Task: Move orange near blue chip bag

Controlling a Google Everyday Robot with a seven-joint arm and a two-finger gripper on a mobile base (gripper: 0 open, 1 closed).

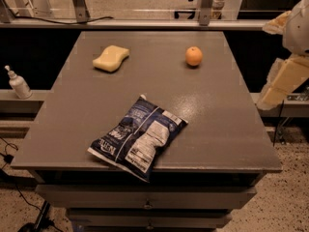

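Note:
The orange [193, 56] is small and round and sits on the grey table [217, 120] at the far right, by itself. The blue chip bag [139, 137] lies flat near the front edge, slightly left of centre, with one corner hanging over the edge. The orange is well apart from the bag, up and to its right. My gripper [282, 83] shows as pale cream parts at the right edge of the view, beyond the table's right side and above the floor, holding nothing that I can see.
A pale yellow curved sponge [111, 58] lies at the far left of the table. A white pump bottle [18, 82] stands on a ledge left of the table. A rail with metal posts [205, 4] runs behind the table.

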